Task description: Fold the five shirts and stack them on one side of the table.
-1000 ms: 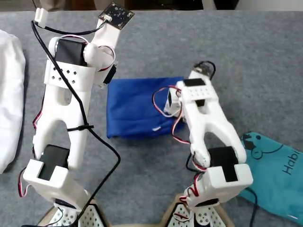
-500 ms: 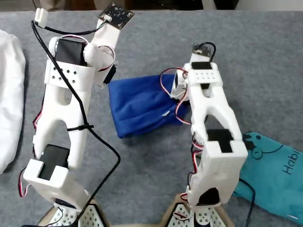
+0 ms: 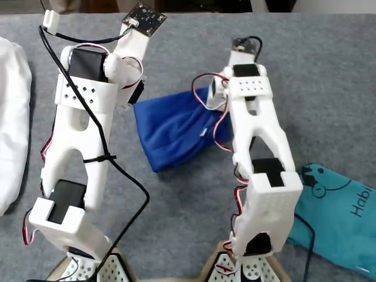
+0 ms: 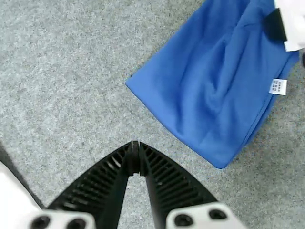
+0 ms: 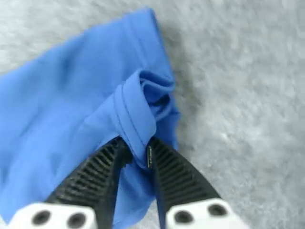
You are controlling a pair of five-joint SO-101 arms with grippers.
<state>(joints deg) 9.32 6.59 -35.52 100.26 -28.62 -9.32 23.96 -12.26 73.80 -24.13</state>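
Inside right claw [image 5: 137,144] (tight): blue shirt [image 5: 71,90]

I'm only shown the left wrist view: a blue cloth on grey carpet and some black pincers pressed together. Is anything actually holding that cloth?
Observer: Yes. The right gripper is shut on a bunched-up fold at the edge of the blue shirt.
Operator: Oh, so there's a second arm! Are there other clothes lying around?
Observer: A teal shirt lies on the table, to the robot's right of the blue one and nearer the arms' bases.
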